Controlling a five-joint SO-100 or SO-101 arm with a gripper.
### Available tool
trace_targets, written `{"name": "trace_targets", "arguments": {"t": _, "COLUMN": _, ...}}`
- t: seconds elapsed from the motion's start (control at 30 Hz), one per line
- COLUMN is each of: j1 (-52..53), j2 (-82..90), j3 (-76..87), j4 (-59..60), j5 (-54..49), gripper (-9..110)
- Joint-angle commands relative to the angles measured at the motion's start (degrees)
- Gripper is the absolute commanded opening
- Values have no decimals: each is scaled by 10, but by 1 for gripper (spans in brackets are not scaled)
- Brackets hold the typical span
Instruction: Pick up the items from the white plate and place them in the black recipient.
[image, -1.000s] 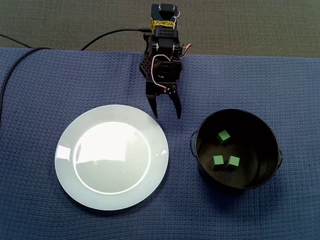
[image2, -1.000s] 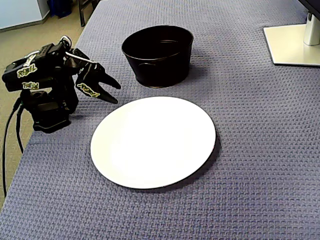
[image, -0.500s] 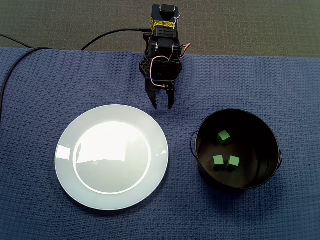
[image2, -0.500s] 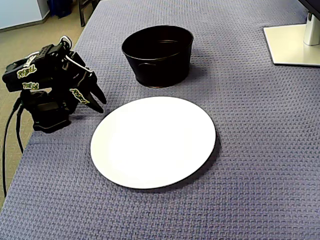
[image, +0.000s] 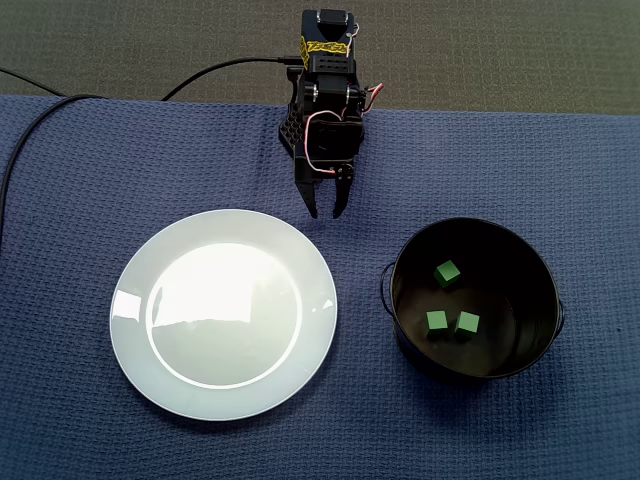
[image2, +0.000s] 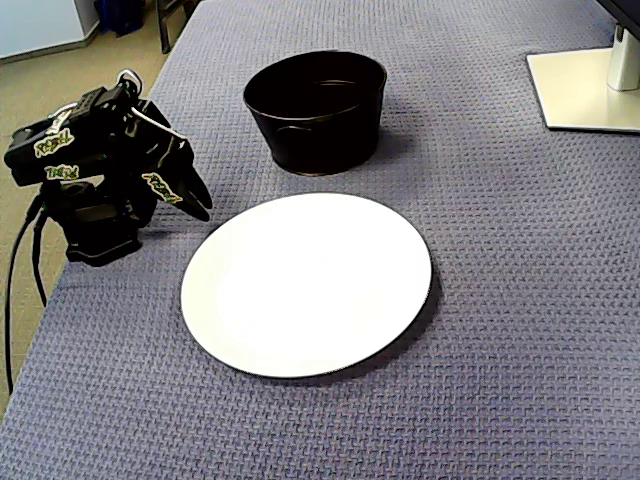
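The white plate (image: 223, 312) (image2: 308, 281) lies bare on the blue cloth, with nothing on it in both fixed views. To its right in a fixed view stands the black bucket (image: 476, 297) (image2: 318, 109), holding three green cubes (image: 447, 272) (image: 436, 320) (image: 467, 323). My gripper (image: 326, 212) (image2: 202, 212) is folded back near the arm's base, beyond the plate's far rim and left of the bucket. Its fingers are nearly together and hold nothing.
The arm's base (image2: 90, 215) sits at the cloth's edge, with a black cable (image: 40, 120) trailing off it. A white monitor foot (image2: 585, 88) stands at one corner of the table.
The gripper's fingers have closed from a wide spread to nearly together, and the gripper has drawn back toward the arm's base. Plate, bucket and cubes have not moved.
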Motion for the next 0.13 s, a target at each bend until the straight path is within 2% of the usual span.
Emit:
{"name": "trace_targets", "arguments": {"t": 0.0, "j1": -4, "j2": -2, "j3": 10, "j4": 98, "j5": -31, "gripper": 2}}
{"name": "trace_targets", "arguments": {"t": 0.1, "j1": -4, "j2": -2, "j3": 10, "j4": 98, "j5": -31, "gripper": 2}}
